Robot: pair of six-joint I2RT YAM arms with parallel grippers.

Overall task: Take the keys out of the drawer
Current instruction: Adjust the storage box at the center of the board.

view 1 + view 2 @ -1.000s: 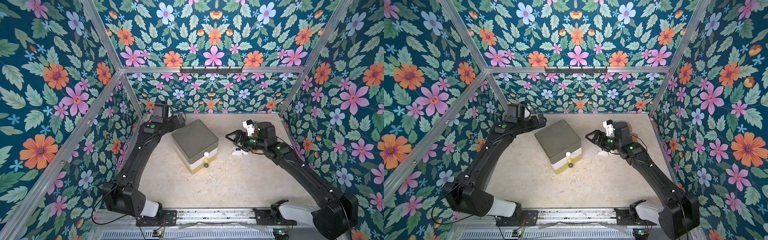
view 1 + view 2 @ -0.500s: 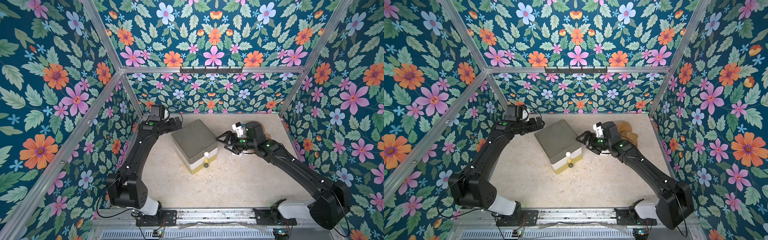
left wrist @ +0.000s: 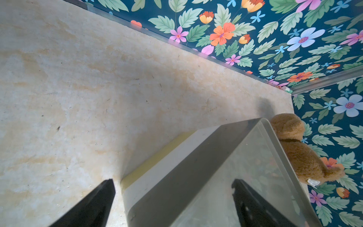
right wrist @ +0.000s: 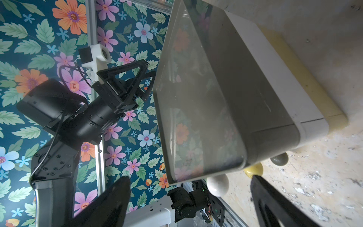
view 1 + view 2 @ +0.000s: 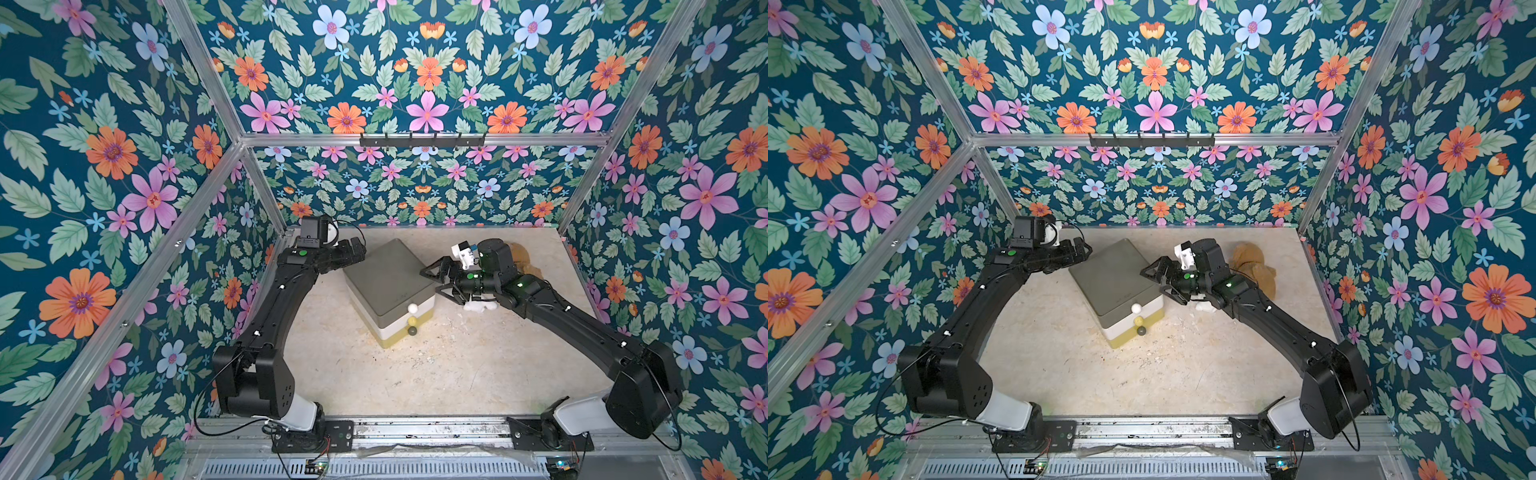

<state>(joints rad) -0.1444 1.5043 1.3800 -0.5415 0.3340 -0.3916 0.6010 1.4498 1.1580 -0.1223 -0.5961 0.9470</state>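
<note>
A small cabinet with a grey top stands mid-table. Its three drawers, grey, white and yellow, are all pushed in. Their knobs are white, yellow and grey. The keys are hidden. My left gripper is open at the cabinet's rear left corner, which lies between its fingers in the left wrist view. My right gripper is open and empty beside the cabinet's right side, level with its top. The white knob shows beyond its fingers.
A brown plush toy lies at the back right behind my right wrist. A white plush toy lies partly hidden under my right forearm. Floral walls close in three sides, and a hook rail hangs on the back wall.
My right gripper has moved left, from over the white plush toy to the cabinet's right side, uncovering the brown toy. The left arm has swung its elbow inward; its gripper stays by the rear corner.
</note>
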